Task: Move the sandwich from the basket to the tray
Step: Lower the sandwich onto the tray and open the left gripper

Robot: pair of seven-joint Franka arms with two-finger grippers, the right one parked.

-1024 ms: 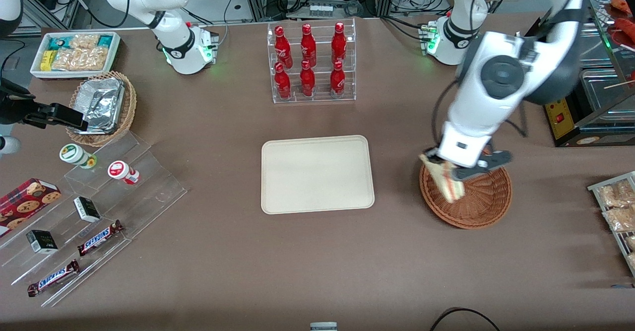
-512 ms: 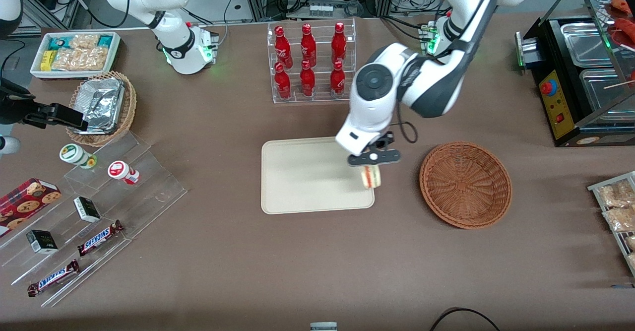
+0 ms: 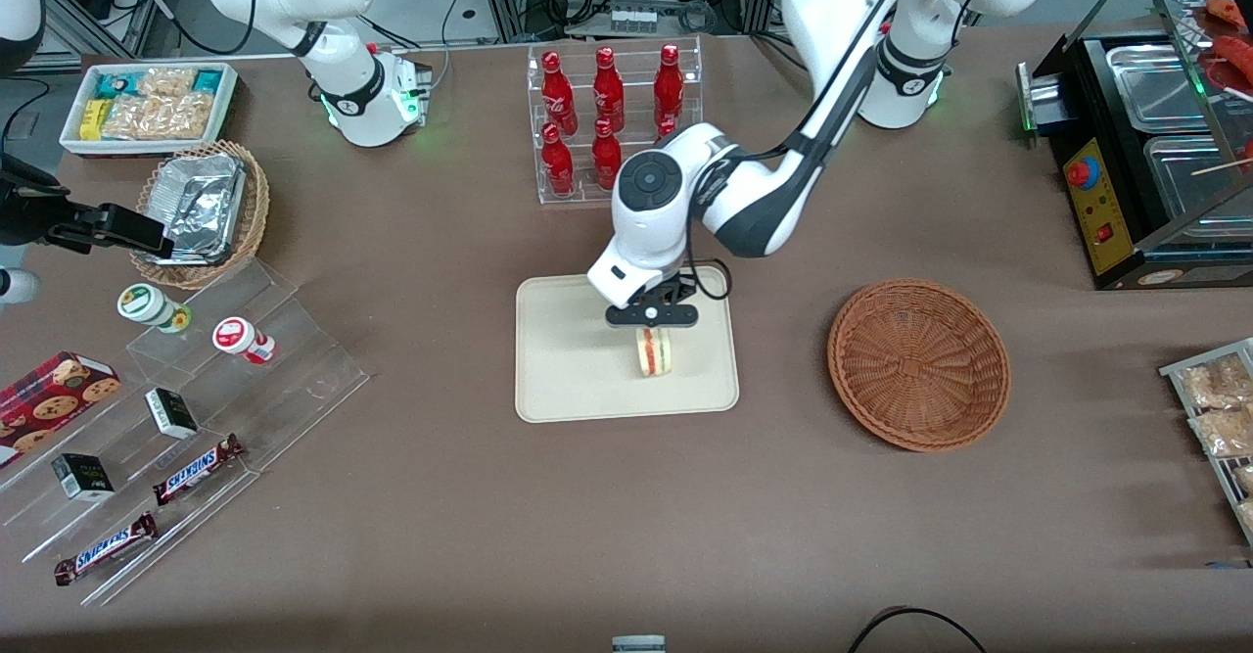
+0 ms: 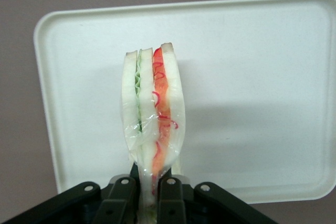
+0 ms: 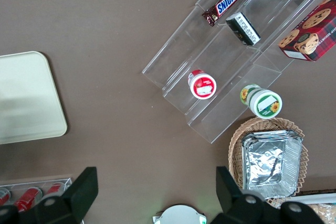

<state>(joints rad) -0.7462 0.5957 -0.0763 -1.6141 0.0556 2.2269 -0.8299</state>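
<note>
**A:** Where is the sandwich (image 3: 655,351) right now?

**B:** Over the tray (image 3: 568,379), in the half of it closer to the basket (image 3: 918,364). It hangs from the tool (image 3: 652,317), wrapped in clear film, with its cut edge showing white bread, green and red layers. In the left wrist view the sandwich (image 4: 153,116) stands on edge against the tray (image 4: 252,77), which fills most of the background.

**A:** And the tool itself?

**B:** Clamped on the sandwich. In the wrist view the two black fingers (image 4: 122,198) pinch the narrow end of the wedge between them, and the tool (image 4: 146,203) points down at the tray.

**A:** Is the sandwich touching the tray?

**B:** I cannot tell. It is low over it, with a soft shadow on the tray just beside it.

**A:** What about the basket?

**B:** It sits on the brown surface (image 3: 626,536), near the tray toward the working arm's end, with a gap between them. Nothing is in it.

**A:** Anything else close to the tray?

**B:** A clear rack of red bottles (image 3: 609,124) stands farther from the front camera than the tray.
</note>
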